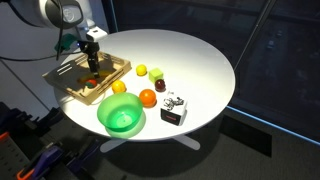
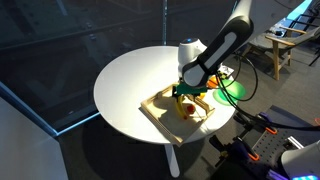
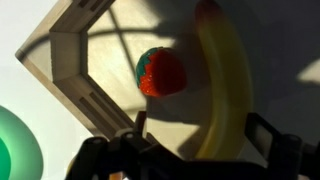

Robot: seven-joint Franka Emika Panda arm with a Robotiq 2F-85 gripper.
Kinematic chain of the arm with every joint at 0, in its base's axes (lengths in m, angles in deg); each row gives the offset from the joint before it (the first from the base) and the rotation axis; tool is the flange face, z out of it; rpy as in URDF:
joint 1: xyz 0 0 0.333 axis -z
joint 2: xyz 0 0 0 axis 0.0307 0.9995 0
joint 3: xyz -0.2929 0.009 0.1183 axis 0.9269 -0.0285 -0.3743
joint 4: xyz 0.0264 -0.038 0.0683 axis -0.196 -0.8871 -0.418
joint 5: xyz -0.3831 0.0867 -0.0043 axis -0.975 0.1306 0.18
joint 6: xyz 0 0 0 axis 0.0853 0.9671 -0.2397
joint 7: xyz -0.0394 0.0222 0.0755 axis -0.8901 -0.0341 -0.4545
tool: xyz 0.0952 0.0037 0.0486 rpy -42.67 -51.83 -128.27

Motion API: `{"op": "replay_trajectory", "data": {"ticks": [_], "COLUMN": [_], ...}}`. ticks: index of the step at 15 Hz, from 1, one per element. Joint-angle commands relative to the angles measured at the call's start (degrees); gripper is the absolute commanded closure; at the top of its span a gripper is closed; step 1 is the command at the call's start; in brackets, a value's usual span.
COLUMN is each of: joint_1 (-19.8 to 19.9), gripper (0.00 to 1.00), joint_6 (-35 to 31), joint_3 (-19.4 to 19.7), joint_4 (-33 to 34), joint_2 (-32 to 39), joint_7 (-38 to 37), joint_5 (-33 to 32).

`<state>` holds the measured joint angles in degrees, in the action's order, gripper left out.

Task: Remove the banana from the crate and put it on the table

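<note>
Black Robotiq gripper [image 3: 200, 130] low over the shallow light-wood crate [image 3: 75, 60], jaws apart on either side of the curved yellow banana [image 3: 228, 85] lying inside the crate, red strawberry with green cap [image 3: 162, 72] beside the banana, green bowl [image 3: 8, 150] outside the crate, round white table [image 1: 190, 60] beneath.

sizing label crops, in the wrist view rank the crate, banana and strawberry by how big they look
1. crate: largest, runs past the frame edges
2. banana: long, its lower end hidden
3. strawberry: smallest
Both fruits lie in the crate, so nearness hardly skews this.
</note>
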<state>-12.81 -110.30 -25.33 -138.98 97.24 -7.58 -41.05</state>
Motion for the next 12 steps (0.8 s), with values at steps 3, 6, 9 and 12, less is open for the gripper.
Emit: {"op": "replay_trajectory", "data": {"ticks": [3,6,9,12], "joint_1": [-0.5,-0.5,-0.3,-0.3], "gripper": [0.0,0.0,0.0,0.0], "joint_6": [1.9,2.2,2.5,2.7], "joint_3": [0.4,0.3,0.0,0.0], "joint_4": [0.8,1.8,2.8,3.4], "joint_2": [-1.3,-0.5,0.4,1.4], "joint_7": [1.5,1.6,1.8,2.0], "joint_5": [1.1,1.1,1.3,1.4]}}
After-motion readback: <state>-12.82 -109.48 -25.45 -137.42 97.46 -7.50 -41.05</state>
